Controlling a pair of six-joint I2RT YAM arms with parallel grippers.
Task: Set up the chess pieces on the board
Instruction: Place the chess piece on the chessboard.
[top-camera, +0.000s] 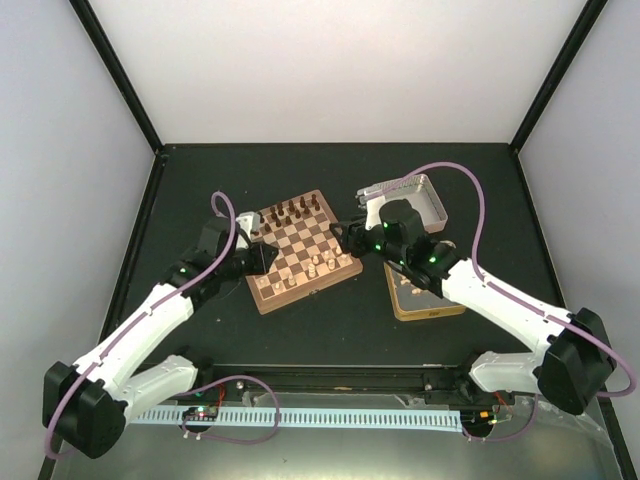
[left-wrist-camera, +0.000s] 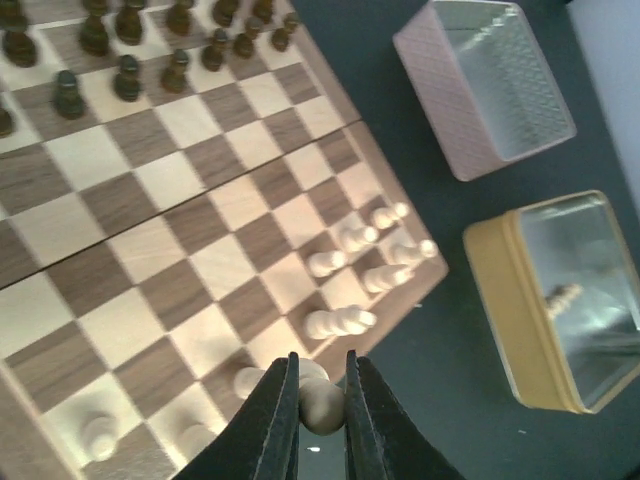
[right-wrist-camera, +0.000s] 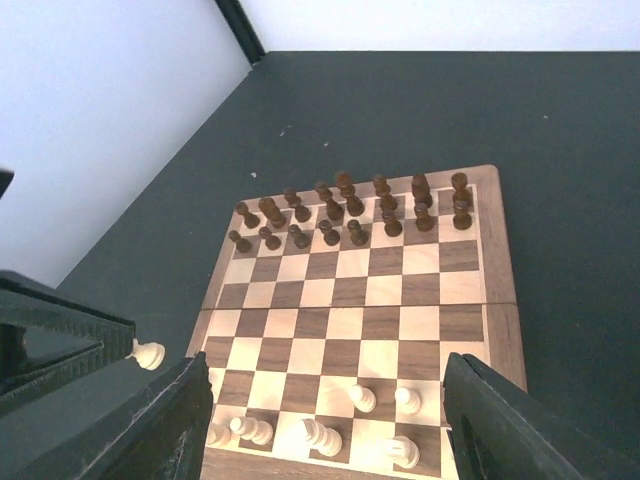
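— Starting with the containers: what is held in them?

— Some pale pieces are seen lying inside the gold tin (left-wrist-camera: 490, 290), which is set on the table (top-camera: 330, 165) just right of the board (right-wrist-camera: 503, 330). The pinkish tin lid (left-wrist-camera: 440, 90) is placed beyond it, open side up, near the board's far right corner.

— How are the pieces distributed on the board?

— The dark pieces (right-wrist-camera: 350, 230) are ranged in two rows along the far side. Several pale chess pieces (left-wrist-camera: 340, 322) are gathered on the opposite side toward one corner, and a few more are stood along the last row there.

— How is the left arm posed?

— It is stretched in from the left, bent at the elbow. The left fingers (left-wrist-camera: 272, 430) are clenched on a round-headed pale piece (left-wrist-camera: 322, 402), which is held at the board's edge on the pale side. Whether it is over the border or just outside cannot be told.

— And the right arm?

— It is reached across the gold tin toward the board. The right fingers (right-wrist-camera: 165, 430) are spread wide above the pale side, and nothing is grasped between them.
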